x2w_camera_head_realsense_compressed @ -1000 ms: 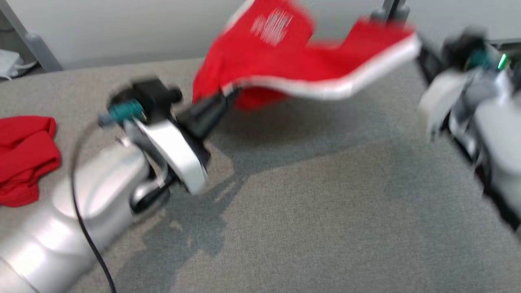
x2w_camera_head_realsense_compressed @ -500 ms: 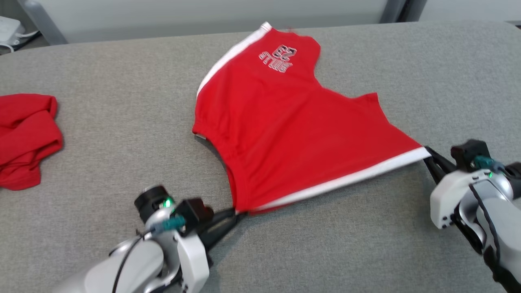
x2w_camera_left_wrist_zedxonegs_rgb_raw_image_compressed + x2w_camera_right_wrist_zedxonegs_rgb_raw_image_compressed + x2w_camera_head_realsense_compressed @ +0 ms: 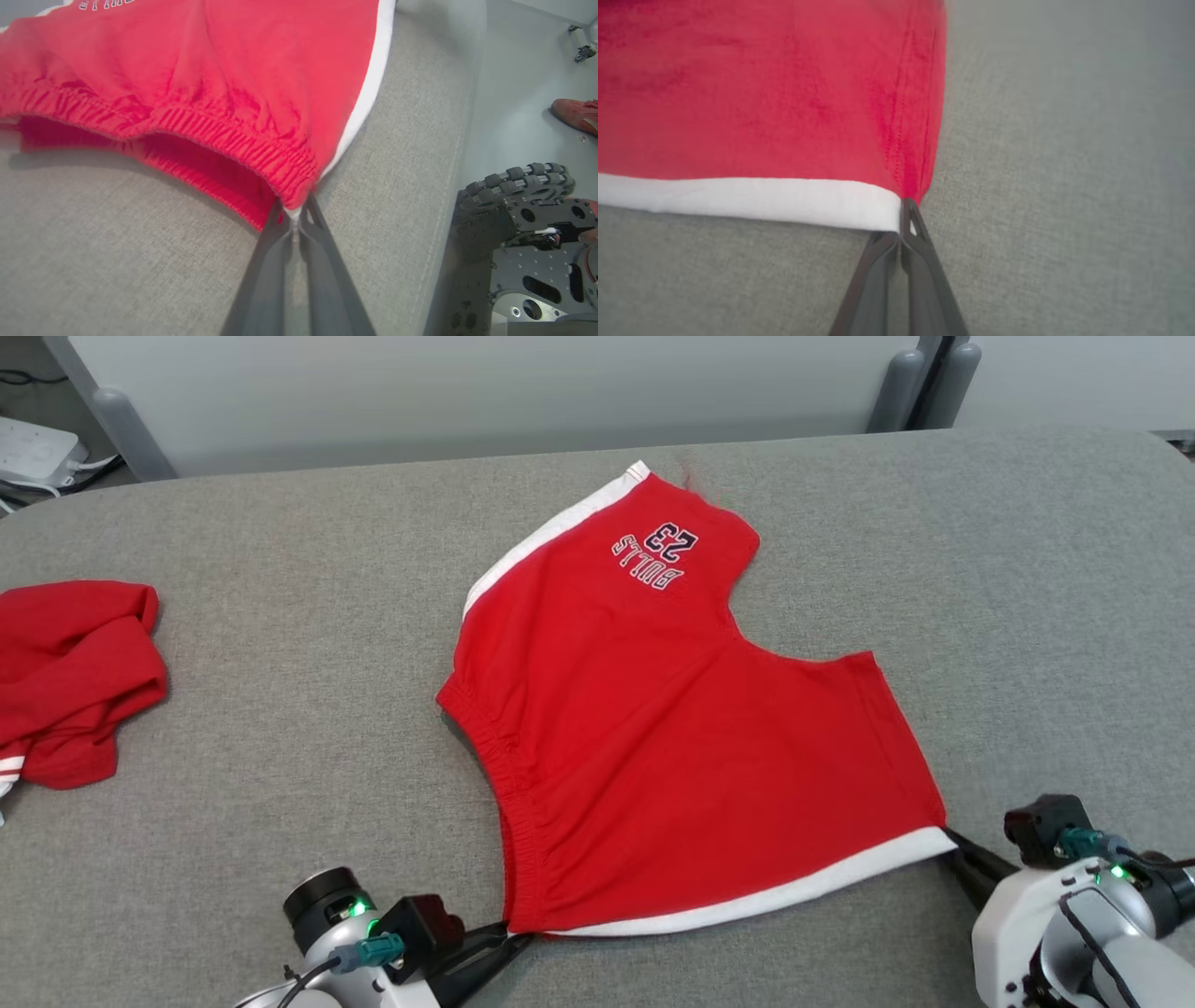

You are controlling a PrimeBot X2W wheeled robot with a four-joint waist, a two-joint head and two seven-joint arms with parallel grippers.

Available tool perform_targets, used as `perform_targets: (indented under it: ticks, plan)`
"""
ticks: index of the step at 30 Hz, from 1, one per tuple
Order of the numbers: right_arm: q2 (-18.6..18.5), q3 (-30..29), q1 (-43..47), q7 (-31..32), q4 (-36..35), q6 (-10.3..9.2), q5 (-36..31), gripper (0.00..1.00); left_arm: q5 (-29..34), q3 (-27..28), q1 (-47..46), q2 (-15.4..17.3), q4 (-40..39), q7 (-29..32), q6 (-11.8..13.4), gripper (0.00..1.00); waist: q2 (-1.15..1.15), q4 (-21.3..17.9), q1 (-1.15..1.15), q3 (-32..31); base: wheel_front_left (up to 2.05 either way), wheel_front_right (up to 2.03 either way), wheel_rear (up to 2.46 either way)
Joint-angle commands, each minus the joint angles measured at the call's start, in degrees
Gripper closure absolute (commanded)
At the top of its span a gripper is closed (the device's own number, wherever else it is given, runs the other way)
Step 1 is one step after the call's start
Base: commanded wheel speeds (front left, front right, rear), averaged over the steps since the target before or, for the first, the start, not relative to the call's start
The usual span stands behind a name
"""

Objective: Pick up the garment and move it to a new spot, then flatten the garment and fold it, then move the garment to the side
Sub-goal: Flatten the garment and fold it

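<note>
Item, garment [image 3: 672, 737]: red shorts with a white stripe [image 3: 775, 894] along each outer side, spread flat on the middle of the grey table [image 3: 280, 709]; one striped side towards the table's near edge

Print [image 3: 655, 553]: "BULLS 23", upside down in the head view, on the leg lying towards the table's far edge

Waistband [image 3: 509, 803]: gathered elastic, facing the table's left end; slightly lifted off the table near the pinched corner

Left gripper [image 3: 518, 938]: at the table's near edge, left of centre; fingers closed together, pinching the corner where waistband meets stripe

Right gripper [image 3: 952, 840]: near the table's near edge, towards its right end; fingers pressed together on the corner where the leg hem meets the stripe

Fabric between grippers: stripe runs nearly straight from one pinched corner to the other

Second red cloth [image 3: 65, 672]: crumpled at the table's left end, well apart from the garment

Shoe [image 3: 577, 114]: reddish, on the floor beyond the table's edge, left wrist view
</note>
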Motion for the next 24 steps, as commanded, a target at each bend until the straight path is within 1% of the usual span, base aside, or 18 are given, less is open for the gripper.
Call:
perform_targets:
  ticks: [1, 5, 8, 9, 10, 11, 12, 13, 19, 22, 24]
  plan:
    - [-2.33, -1.43, 4.63, 3.18, -5.18, -0.19, -0.88, 1.0, -0.3, 1.7, 0.0, 2.64, -0.77, -0.5, 0.01, 1.0, 0.0, -0.16, 0.0, -0.19, 0.0, 0.0, 0.0]
    - [-2.64, -7.13, 12.28, 10.28, -16.39, -0.19, -2.48, 1.0, -0.85, 1.55, 0.81, 3.35, -0.11, -0.5, 0.01, 1.0, 0.0, -0.2, 0.0, -0.38, 0.0, 0.0, 0.0]
    - [-1.8, -11.36, 16.68, 13.82, -22.23, -0.19, -4.83, 1.0, -1.65, 1.52, 1.02, 2.63, 1.45, -0.5, 0.01, 1.0, 0.0, 0.01, 0.0, -0.84, 0.0, 0.0, 0.0]
    - [-1.18, -12.64, 17.75, 14.66, -23.58, -0.19, -5.44, 0.95, -2.21, 1.51, 1.31, 2.16, 2.15, -0.31, 0.01, 0.85, 0.0, 0.03, 0.0, -1.01, 0.0, 0.0, 0.0]
    - [-0.64, -13.56, 18.7, 15.57, -24.82, -0.19, -6.18, 0.8, -2.77, 1.51, 1.75, 1.61, 2.66, 0.16, 0.01, 0.71, 0.0, 0.03, 0.0, -1.18, 0.0, 0.0, 0.0]
    - [-0.17, -14.32, 19.53, 16.43, -25.9, -0.19, -6.86, 0.63, -3.76, 1.5, 2.09, 1.1, 3.25, 0.63, 0.01, 0.51, 0.0, 0.07, 0.0, -1.36, 0.0, 0.0, 0.0]
    - [0.25, -15.22, 20.1, 16.87, -26.88, -0.19, -7.69, 0.0, -4.52, 1.5, 2.38, 0.66, 3.67, 1.39, 0.01, 0.12, 0.0, 0.09, 0.0, -1.52, 0.0, 0.0, 0.0]
    - [0.62, -15.89, 20.57, 17.23, -27.75, -0.19, -8.49, 0.0, -5.15, 1.5, 2.72, 0.3, 3.9, 2.48, 0.01, 0.0, 0.0, 0.11, 0.0, -1.67, 0.0, 0.0, 0.0]
    - [1.93, -18.22, 21.95, 18.35, -30.96, -0.19, -11.22, 0.0, -8.68, 1.49, 3.26, -0.42, 4.51, 5.7, 0.01, 0.0, 0.0, 0.48, 0.0, -2.43, 0.0, 0.0, 0.0]
    - [2.24, -19.34, 22.36, 18.35, -32.49, -0.19, -12.44, 0.0, -10.41, 1.87, 3.27, 0.06, 5.01, 6.01, 0.06, 0.0, 0.0, 0.72, 0.0, -3.04, 0.0, 0.0, 0.0]
    - [2.52, -20.01, 22.46, 17.64, -33.53, -0.19, -13.01, 0.0, -11.16, 2.71, 3.52, 0.53, 5.06, 5.4, 0.71, 0.0, 0.0, 0.85, 0.0, -3.41, 0.0, 0.0, 0.0]
